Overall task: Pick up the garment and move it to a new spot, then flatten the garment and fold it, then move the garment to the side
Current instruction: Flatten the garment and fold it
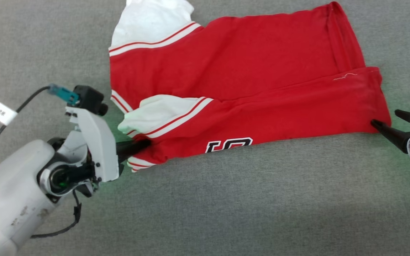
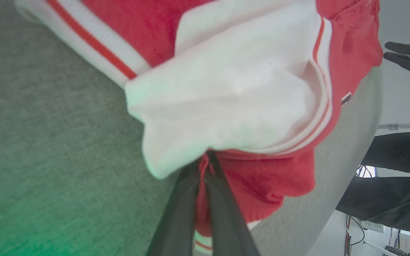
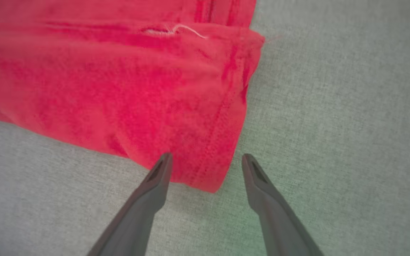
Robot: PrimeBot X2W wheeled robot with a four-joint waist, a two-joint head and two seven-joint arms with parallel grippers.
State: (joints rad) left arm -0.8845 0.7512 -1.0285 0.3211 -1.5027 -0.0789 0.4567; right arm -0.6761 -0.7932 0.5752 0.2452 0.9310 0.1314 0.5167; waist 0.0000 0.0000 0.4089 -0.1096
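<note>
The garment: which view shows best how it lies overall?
The head view: the garment lies spread across the grey surface, nearly whole. The left wrist view gives a close white sleeve, the left gripper shut on red cloth. The right wrist view gives one red hem corner between the open fingers of the right gripper.

Left hand [image 1: 145,143] grips the folded red garment [image 1: 244,71].

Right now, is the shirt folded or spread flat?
Folded. The shirt has its near side doubled over, a sleeve lying on top.
</note>
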